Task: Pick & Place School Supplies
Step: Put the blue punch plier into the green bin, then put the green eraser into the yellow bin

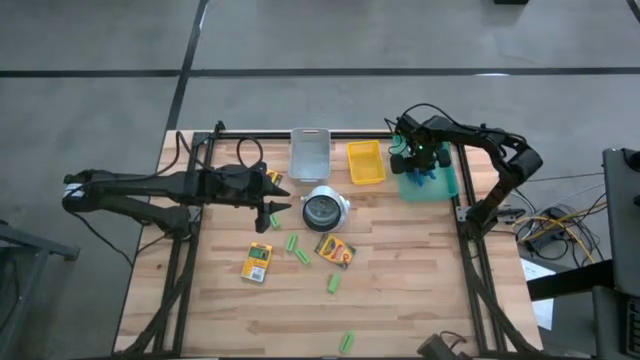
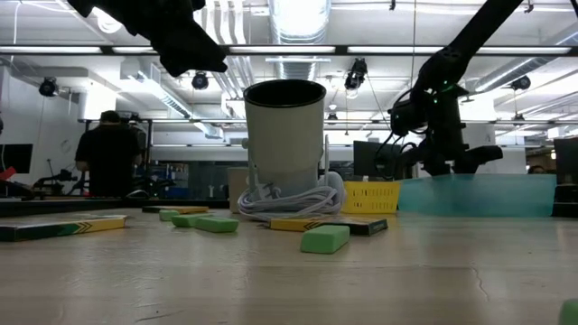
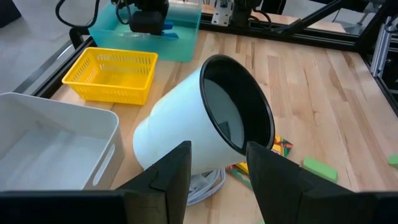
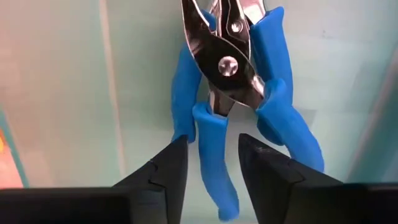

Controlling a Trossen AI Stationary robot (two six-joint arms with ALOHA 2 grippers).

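While the right gripper [image 4: 208,163] sits over the teal bin [image 1: 440,186] with fingers parted, gripping nothing, two blue-handled tools [image 4: 233,81] lie on the bin floor just beyond its tips. Left gripper [image 3: 217,177] hovers half-open and empty near the white cup [image 3: 199,127]. Crayon boxes [image 1: 257,262] and green sticks [image 1: 334,284] lie on the table [image 1: 400,300].

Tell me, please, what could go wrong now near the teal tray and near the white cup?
The right tool sits just above two blue-handled pliers in the teal tray; lifting away, a finger could catch a handle. The left tool hangs close to the white cup, which it could knock over.
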